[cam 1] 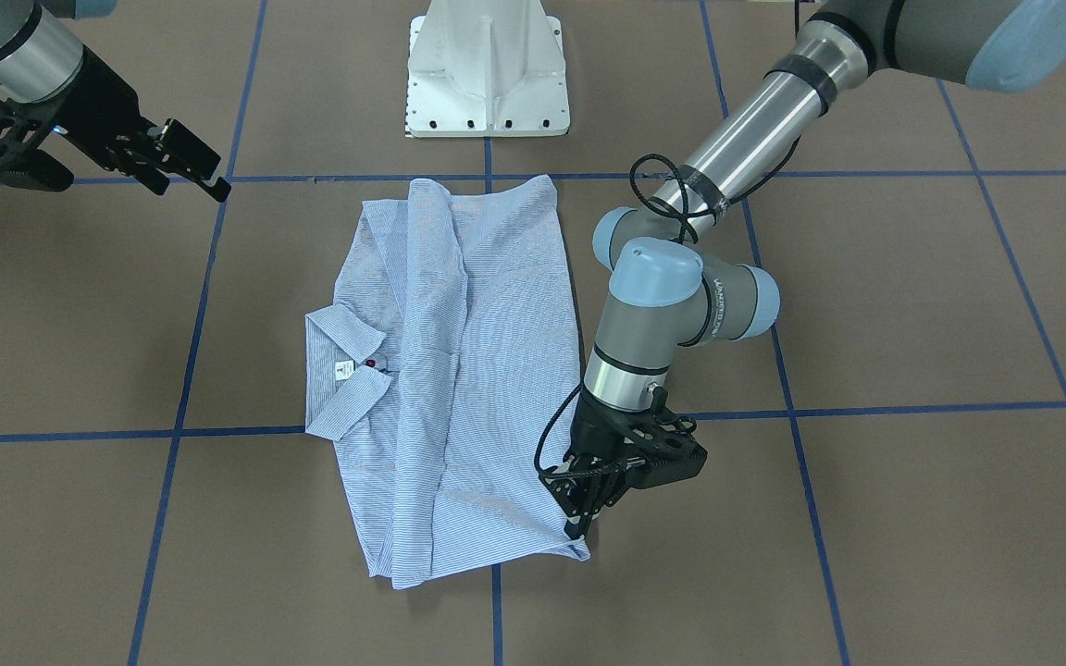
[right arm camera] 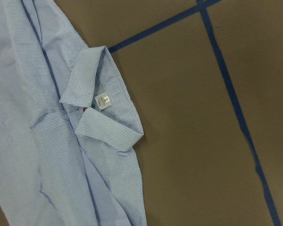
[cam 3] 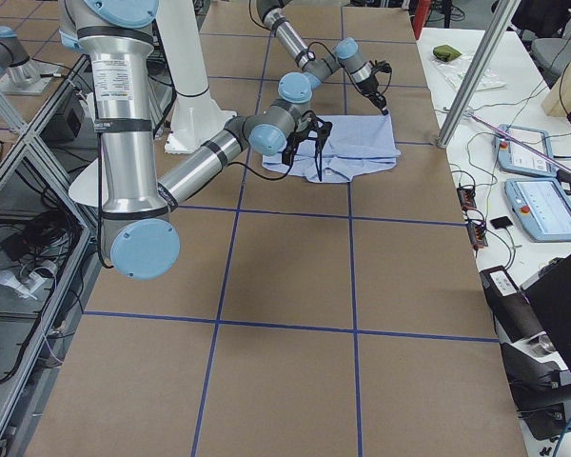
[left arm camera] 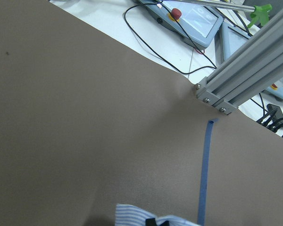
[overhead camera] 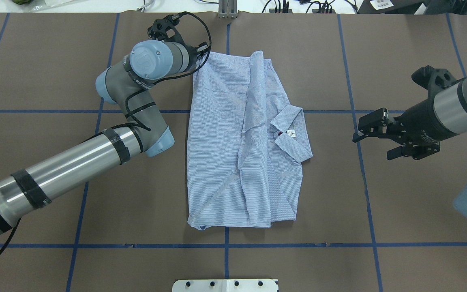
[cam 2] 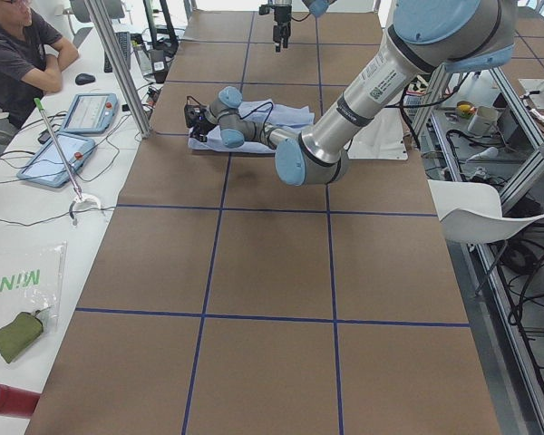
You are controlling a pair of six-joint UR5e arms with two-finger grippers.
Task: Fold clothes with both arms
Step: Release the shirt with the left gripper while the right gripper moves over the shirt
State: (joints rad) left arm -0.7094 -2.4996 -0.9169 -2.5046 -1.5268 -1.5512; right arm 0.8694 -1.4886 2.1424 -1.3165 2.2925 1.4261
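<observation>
The light blue striped shirt (cam 1: 477, 370) (overhead camera: 225, 142) lies partly folded on the brown table. Its lower part is folded up toward the collar, and its collar (overhead camera: 290, 129) with the white label (right arm camera: 102, 100) faces my right arm. My left gripper (cam 1: 577, 525) points down at the shirt's far corner, on my left side, and is shut on the cloth there. A scrap of that striped cloth (left arm camera: 141, 216) shows at the bottom of the left wrist view. My right gripper (overhead camera: 373, 146) (cam 1: 186, 180) hovers open and holds nothing, a short way from the collar.
The white pedestal base (cam 1: 487, 74) stands at the near edge behind the shirt. Blue tape lines (overhead camera: 225, 245) grid the table. Beyond the far edge are an aluminium post (left arm camera: 245, 75), tablets (cam 2: 91, 111) and a seated person (cam 2: 18, 54).
</observation>
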